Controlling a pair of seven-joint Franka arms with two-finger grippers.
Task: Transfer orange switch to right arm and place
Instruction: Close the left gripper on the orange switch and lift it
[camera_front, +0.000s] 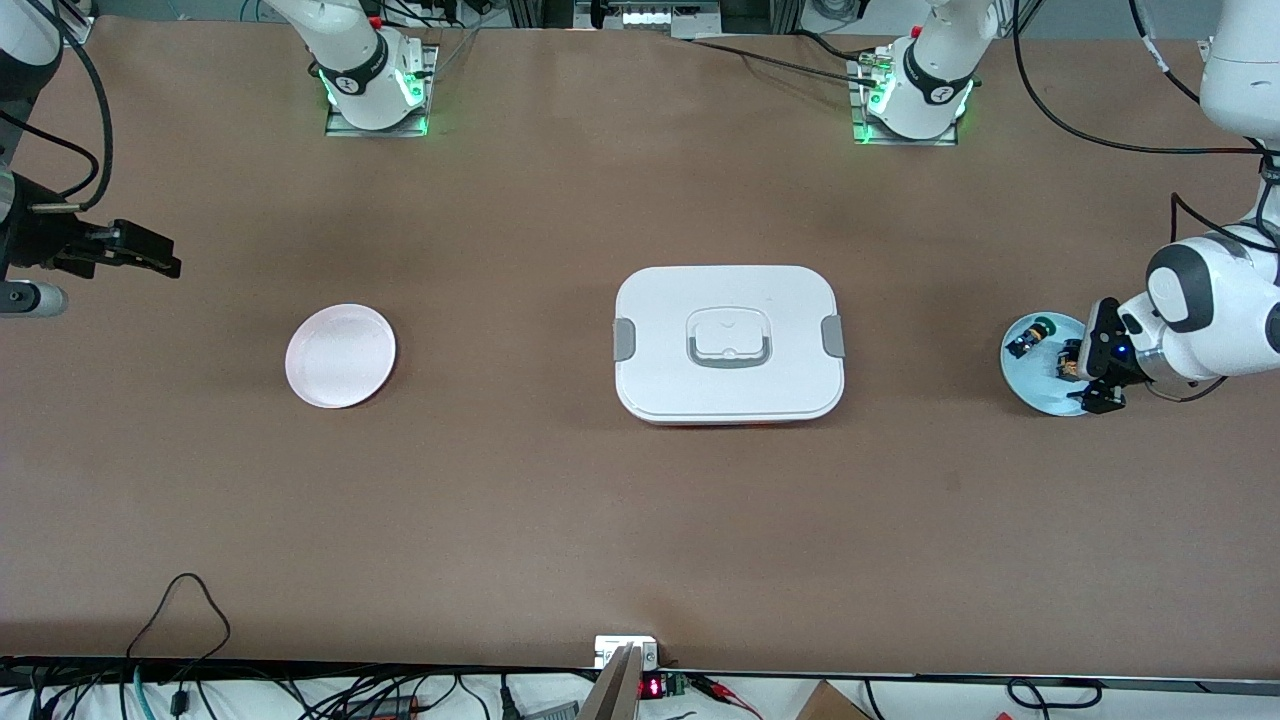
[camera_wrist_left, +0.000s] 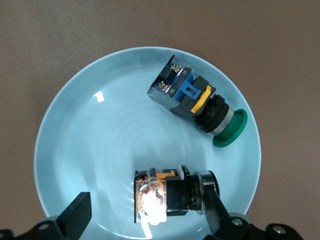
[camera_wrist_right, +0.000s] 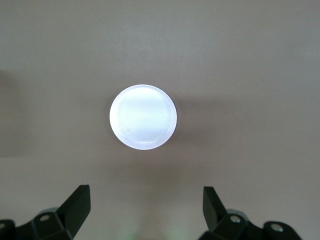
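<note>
The orange switch (camera_wrist_left: 167, 196) lies on its side in a light blue plate (camera_wrist_left: 75, 130) at the left arm's end of the table, orange-tan body at one end and black button at the other. My left gripper (camera_wrist_left: 146, 201) is low over this plate (camera_front: 1030, 385) and stands open astride the switch (camera_front: 1069, 361). One finger (camera_wrist_left: 76, 216) is well clear of it and the other (camera_wrist_left: 216, 212) is right at its button end. My right gripper (camera_front: 150, 255) waits in the air at the right arm's end of the table, open (camera_wrist_right: 145, 200) and holding nothing.
A second switch with a blue body and green cap (camera_wrist_left: 200, 102) lies in the same blue plate. A white lidded box (camera_front: 728, 343) stands mid-table. A pale pink plate (camera_front: 340, 356) sits toward the right arm's end, below the right wrist camera (camera_wrist_right: 143, 117).
</note>
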